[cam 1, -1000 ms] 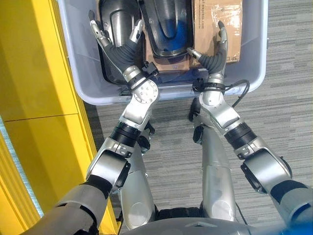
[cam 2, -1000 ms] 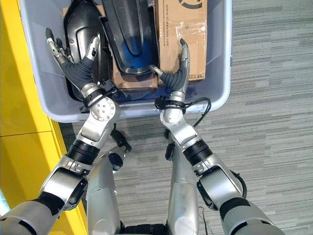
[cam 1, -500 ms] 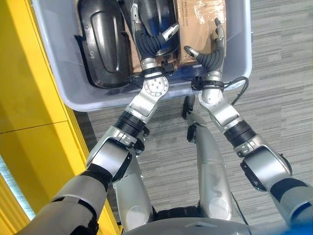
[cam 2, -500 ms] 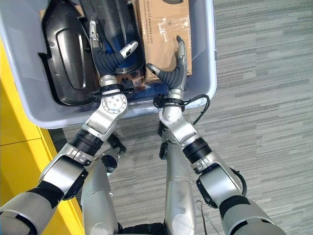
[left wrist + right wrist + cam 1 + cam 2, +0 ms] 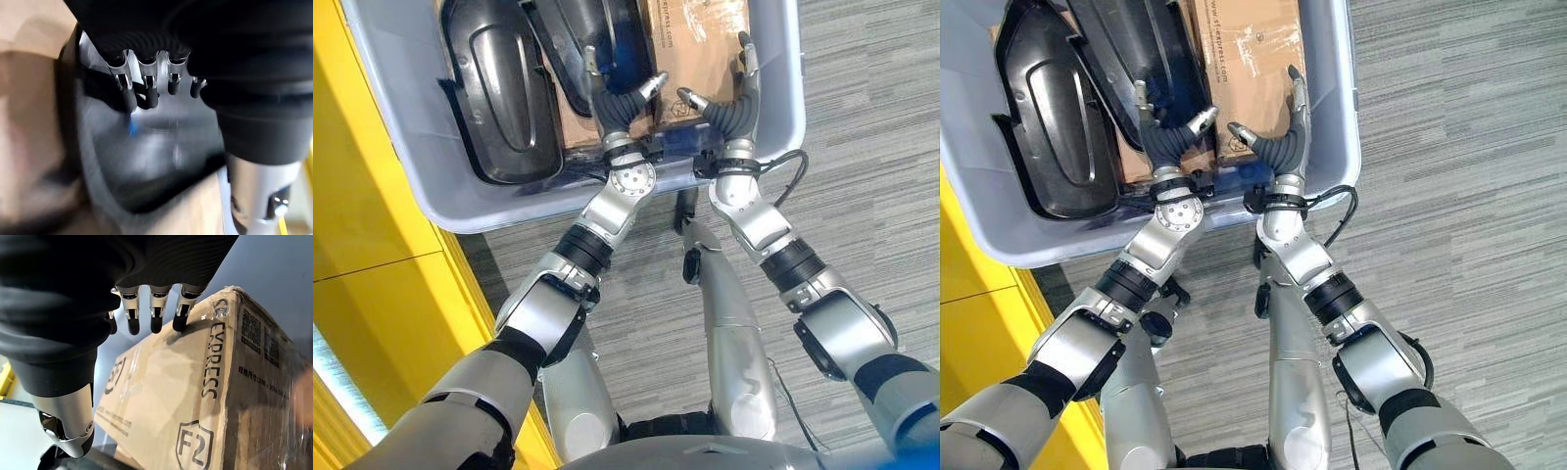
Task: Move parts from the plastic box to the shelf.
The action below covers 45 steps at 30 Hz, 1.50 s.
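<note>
A grey plastic box (image 5: 499, 208) stands on the floor ahead of me. It holds a black moulded part (image 5: 499, 98) at its left, a second black part (image 5: 607, 39) with a blue sheen in the middle, and a cardboard box (image 5: 700, 39) at its right. My left hand (image 5: 619, 98) hovers open just above the near end of the middle black part (image 5: 146, 161), its fingers (image 5: 146, 93) straight. Beside it, my right hand (image 5: 729, 103) spreads open over the near edge of the cardboard box (image 5: 166, 396), holding nothing.
A tall yellow structure (image 5: 372, 294) runs along the left, close to the plastic box's left side. Grey striped carpet (image 5: 862, 147) lies to the right and in front of the box.
My left hand has swung right, from over the left black part to the middle one. The right hand has stayed over the cardboard box. The camera has shifted.
</note>
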### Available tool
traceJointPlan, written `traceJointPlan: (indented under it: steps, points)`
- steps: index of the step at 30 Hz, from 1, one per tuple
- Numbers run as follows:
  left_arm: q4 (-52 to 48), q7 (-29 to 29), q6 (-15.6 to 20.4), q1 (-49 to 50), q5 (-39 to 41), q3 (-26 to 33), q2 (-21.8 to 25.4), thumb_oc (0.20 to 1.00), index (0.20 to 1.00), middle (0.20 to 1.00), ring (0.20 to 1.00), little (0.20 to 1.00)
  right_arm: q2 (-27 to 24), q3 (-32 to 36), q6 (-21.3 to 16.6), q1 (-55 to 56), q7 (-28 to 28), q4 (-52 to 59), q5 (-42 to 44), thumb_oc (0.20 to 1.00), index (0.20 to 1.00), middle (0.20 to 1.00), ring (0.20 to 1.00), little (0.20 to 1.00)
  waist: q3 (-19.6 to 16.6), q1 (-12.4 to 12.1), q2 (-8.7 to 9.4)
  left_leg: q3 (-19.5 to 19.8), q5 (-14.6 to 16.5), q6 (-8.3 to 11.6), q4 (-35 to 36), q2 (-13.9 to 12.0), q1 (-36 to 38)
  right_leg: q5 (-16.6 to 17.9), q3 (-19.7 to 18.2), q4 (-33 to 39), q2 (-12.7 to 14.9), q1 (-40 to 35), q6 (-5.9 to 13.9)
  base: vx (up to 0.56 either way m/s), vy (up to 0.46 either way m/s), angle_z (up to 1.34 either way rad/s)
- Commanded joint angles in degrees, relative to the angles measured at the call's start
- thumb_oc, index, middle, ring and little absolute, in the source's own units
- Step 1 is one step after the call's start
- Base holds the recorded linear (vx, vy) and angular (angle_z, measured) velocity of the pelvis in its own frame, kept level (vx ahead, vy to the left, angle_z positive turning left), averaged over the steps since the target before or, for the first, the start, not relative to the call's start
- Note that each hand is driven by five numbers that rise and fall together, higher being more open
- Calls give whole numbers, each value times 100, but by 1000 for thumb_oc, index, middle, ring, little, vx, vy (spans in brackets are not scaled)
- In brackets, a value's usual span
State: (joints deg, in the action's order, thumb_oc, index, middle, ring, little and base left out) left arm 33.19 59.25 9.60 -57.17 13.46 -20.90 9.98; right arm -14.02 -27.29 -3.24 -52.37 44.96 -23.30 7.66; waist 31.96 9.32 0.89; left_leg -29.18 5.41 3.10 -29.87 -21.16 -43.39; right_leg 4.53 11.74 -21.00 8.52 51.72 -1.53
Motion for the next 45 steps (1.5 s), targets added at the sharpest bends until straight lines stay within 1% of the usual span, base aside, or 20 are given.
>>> traceJointPlan:
  steps: [1,2,4,5,7,10,11,12,17,18,22,23,26,27,29,33,36,38,42,45]
  points:
    - [-118,803,627,-198,-1024,-1,144,1000,1000,1000,1000,1000,59,14,-90,1,176,280,-51,1000,1000,1000,1000,1000,-216,-109,88,218,-367,865,274,-100,-329,-686,66,-551,369,156,756,0,0,0]
    - [-154,957,651,-204,-1116,23,175,1000,1000,1000,1000,1000,52,9,-199,3,261,289,-185,1000,1000,1000,1000,1000,-216,-129,85,221,-370,862,285,-108,-332,-694,86,-565,382,156,751,0,0,0]
    - [-207,1031,548,-182,-1149,59,201,1000,1000,1000,1000,1000,42,3,-340,21,376,323,-330,1000,1000,1000,1000,1000,-216,-156,86,243,-371,858,288,-104,-344,-704,106,-589,396,158,750,0,0,0]
    - [-206,970,338,-137,-793,65,196,1000,1000,1000,1000,1000,52,40,-458,47,484,382,-500,1000,1000,1000,1000,1000,-216,-192,89,282,-380,851,296,-96,-370,-720,152,-641,416,160,758,8,-36,2]
    - [-153,991,159,-9,-498,123,151,1000,1000,1000,1000,1000,68,83,-559,104,603,483,-493,1000,1000,1000,1000,1000,-216,-223,99,314,-370,848,302,-86,-391,-748,191,-675,432,161,769,9,-36,3]
    - [-52,929,-69,156,-445,178,141,1000,1000,1000,1000,1000,78,181,-592,154,663,572,-605,1000,1000,1000,1000,1000,-216,-251,109,348,-364,852,300,-89,-418,-767,235,-708,453,166,784,10,-18,10]
    - [44,849,-233,355,-522,228,173,1000,1000,1000,1000,1000,24,284,-553,213,657,669,-668,1000,1000,1000,1000,1000,-216,-280,94,359,-364,846,311,-95,-440,-801,265,-756,475,184,789,19,1,8]
    - [52,817,-268,452,-548,243,214,1000,1000,1000,1000,1000,-5,322,-520,246,650,693,-712,1000,1000,1000,1000,1000,-216,-295,82,368,-361,842,311,-94,-441,-817,270,-779,481,187,791,20,12,7]
    - [66,468,-168,807,-638,333,313,1000,1000,1000,1000,1000,-125,403,-450,298,707,671,-719,1000,1000,1000,1000,1000,-216,-349,20,373,-339,817,307,-97,-433,-872,277,-856,514,205,791,8,22,3]
    - [48,245,-60,884,-739,337,353,1000,1000,1000,1000,1000,-189,435,-503,303,703,631,-722,1000,1000,1000,1000,1000,-216,-368,-7,365,-332,801,300,-103,-432,-888,282,-887,538,215,784,7,36,4]
    - [-44,206,148,895,-1034,266,424,1000,1000,1000,1000,1000,-286,482,-705,257,731,547,-913,1000,1000,1000,1000,1000,-216,-396,-46,351,-329,778,304,-102,-399,-903,301,-922,577,200,776,1,16,1]
    - [-157,359,307,869,-1346,224,487,1000,1000,1000,1000,1000,-335,501,-849,233,790,564,-1290,1000,1000,1000,1000,1000,-216,-402,-66,342,-327,765,310,-99,-371,-910,305,-935,592,184,773,2,34,0]
    - [-503,728,444,804,-1921,138,616,1000,1000,1000,1000,1000,-373,558,-873,182,1012,788,-2147,1000,1000,1000,1000,1000,-216,-420,-100,343,-328,752,331,-78,-321,-920,298,-947,611,143,771,1,13,0]
    - [-557,769,434,790,-1989,128,632,1000,1000,1000,1000,1000,-373,562,-867,175,1037,814,-2230,1000,1000,1000,1000,1000,-216,-422,-101,345,-327,749,332,-76,-313,-922,299,-950,613,135,771,0,0,0]
    - [-880,970,465,698,-2287,94,743,1000,1000,1000,1000,1000,-428,592,-838,93,1093,1049,-3000,1000,1000,1000,1000,1000,-216,-430,-115,358,-319,739,337,-72,-272,-941,292,-977,623,97,772,3,19,1]
    - [-1237,896,470,422,-2519,58,853,1000,1000,1000,1000,1000,-468,555,-803,-176,918,1354,-3504,1000,1000,1000,1000,1000,-216,-448,-120,382,-311,726,330,-80,-209,-970,292,-1051,644,43,780,1,4,1]
    - [-1401,745,472,297,-2492,59,887,1000,1000,1000,1000,1000,-458,511,-669,-270,668,1504,-3257,1000,1000,1000,1000,1000,-216,-459,-117,399,-312,724,314,-91,-185,-991,294,-1109,666,22,785,9,24,8]
    - [-1556,526,600,243,-2419,67,892,1000,1000,1000,1000,1000,-408,489,-510,-308,394,1587,-2388,1000,1000,1000,1000,1000,-216,-473,-107,413,-307,727,300,-100,-182,-1019,300,-1162,683,18,777,10,22,10]
    - [-1794,412,748,257,-2409,113,884,1000,1000,1000,1000,1000,-305,518,-357,-224,327,1631,-1455,1000,1000,1000,1000,1000,-216,-484,-83,420,-293,728,281,-107,-184,-1062,313,-1225,704,15,776,2,3,1]
    - [-2082,379,843,397,-2469,192,883,1000,1000,1000,1000,1000,-133,624,-435,22,281,1787,-391,1000,1000,1000,1000,1000,-216,-491,-74,429,-298,731,312,-78,-180,-1085,315,-1237,691,9,779,0,0,0]
